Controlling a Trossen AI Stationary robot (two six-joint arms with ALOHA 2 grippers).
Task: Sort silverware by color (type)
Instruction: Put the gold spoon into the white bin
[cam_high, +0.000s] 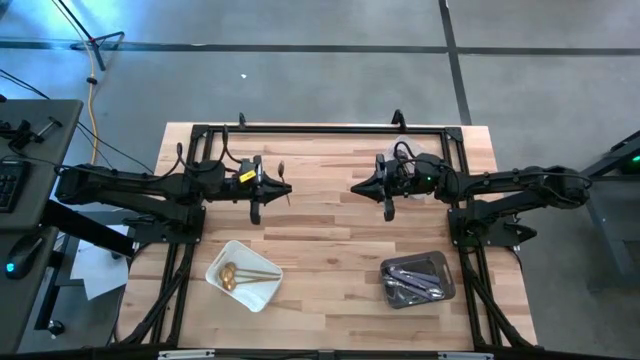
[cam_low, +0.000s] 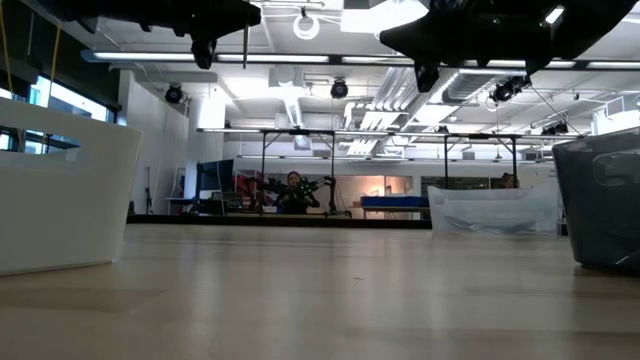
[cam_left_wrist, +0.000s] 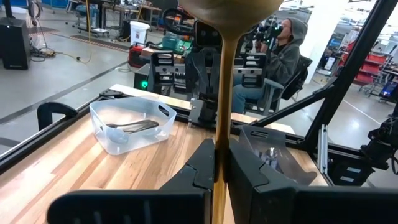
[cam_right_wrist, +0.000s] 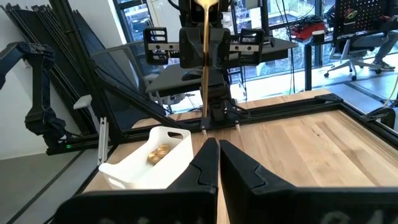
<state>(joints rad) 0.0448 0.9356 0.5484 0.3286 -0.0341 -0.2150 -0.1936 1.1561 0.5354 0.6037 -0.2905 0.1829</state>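
Above the middle of the wooden table my left gripper (cam_high: 287, 190) is shut on a gold spoon (cam_left_wrist: 225, 81) that stands upright. Facing it from the right, my right gripper (cam_high: 355, 187) is shut with nothing in it (cam_right_wrist: 217, 155). A white tray (cam_high: 262, 295) at the near left holds gold spoons (cam_high: 232, 275). A grey tray (cam_high: 447, 272) at the near right holds silver and dark utensils (cam_high: 412, 283). A clear tray (cam_left_wrist: 102, 134) at the far right holds a dark utensil (cam_left_wrist: 130, 126). My left gripper pinches the gold spoon's handle (cam_left_wrist: 219, 155) between its two fingers. The fingers lie level, come from the table's left and cross the handle. The spoon stands upright, bowl (cam_left_wrist: 230, 9) up, its lower end hanging below the fingers (cam_low: 245, 45), clear of the table.
A black frame (cam_high: 320, 128) runs around the table's edges. Bare wood (cam_high: 330, 250) lies between the white and grey trays. A person (cam_left_wrist: 283, 50) sits beyond the table's right end, behind my right arm.
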